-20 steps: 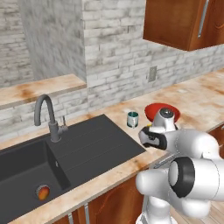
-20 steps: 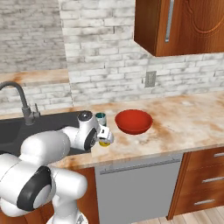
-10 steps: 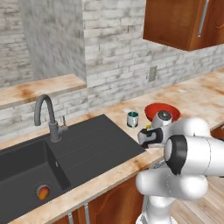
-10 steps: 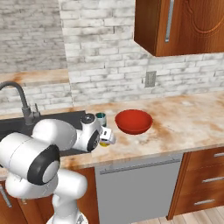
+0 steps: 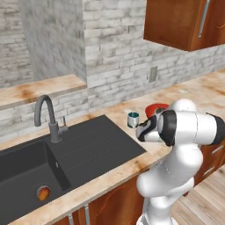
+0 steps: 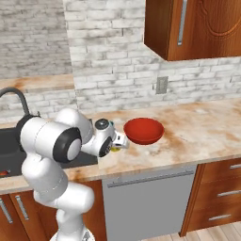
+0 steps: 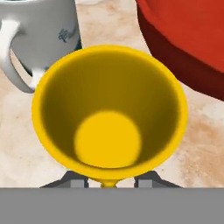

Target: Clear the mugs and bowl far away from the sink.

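Hand view puts the yellow mug (image 7: pixel 109 127) dead ahead of your jaws, mouth facing the camera, fingertips (image 7: pixel 72 179) flanking its near rim. Whether they grip yet, you cannot tell. It stands on the bench (image 7: pixel 199 144) between the pale mug (image 7: pixel 41 37) and red bowl (image 7: pixel 188 43), beside the sink (image 5: pixel 88 149).

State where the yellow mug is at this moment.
In the hand view the yellow mug stands on the counter right at the jaws, between the white mug and the red bowl.
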